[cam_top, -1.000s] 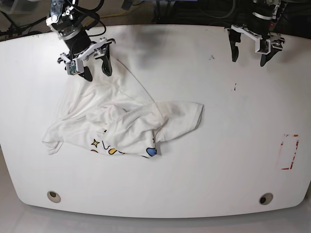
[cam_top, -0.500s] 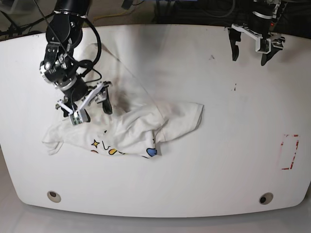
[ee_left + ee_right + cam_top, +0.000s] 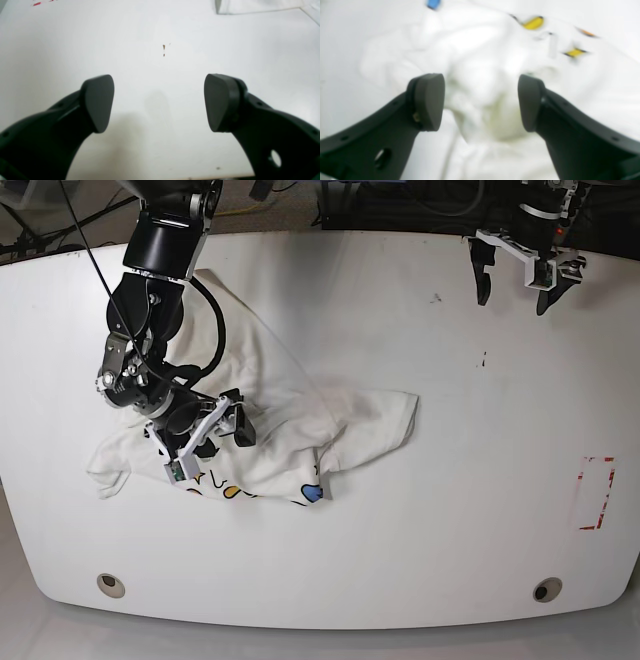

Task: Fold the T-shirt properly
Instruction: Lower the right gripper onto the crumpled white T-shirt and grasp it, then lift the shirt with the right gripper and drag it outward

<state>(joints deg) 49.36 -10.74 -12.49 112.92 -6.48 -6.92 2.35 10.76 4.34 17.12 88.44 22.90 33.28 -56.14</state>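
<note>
White table (image 3: 400, 560) holds no box or bowl, only the shirt (image 3: 290, 430), lying crumpled right under the right gripper (image 3: 480, 102). Its fingers are apart over a bump of cloth and should drop low, then pinch just one layer. Well away from the shirt, the left gripper (image 3: 160, 102) hangs wide apart, holding nothing.

No text, brand or no. is showing legibly anywhere. T-shirt (image 3: 300, 430) is lying crumpled w/ only bits of its print peeking out: a blue patch, yellow shapes, a small star outline, orange bits; no letters are coming through. Right wrist view is showing the same print blurred, colours only. Surface (image 3: 450, 510) is carrying a red dashed rectangle mark (image 3: 596, 492) near its edge, no writing in it. Small dark specks (image 3: 164, 49) on surface are forming no sign.
</note>
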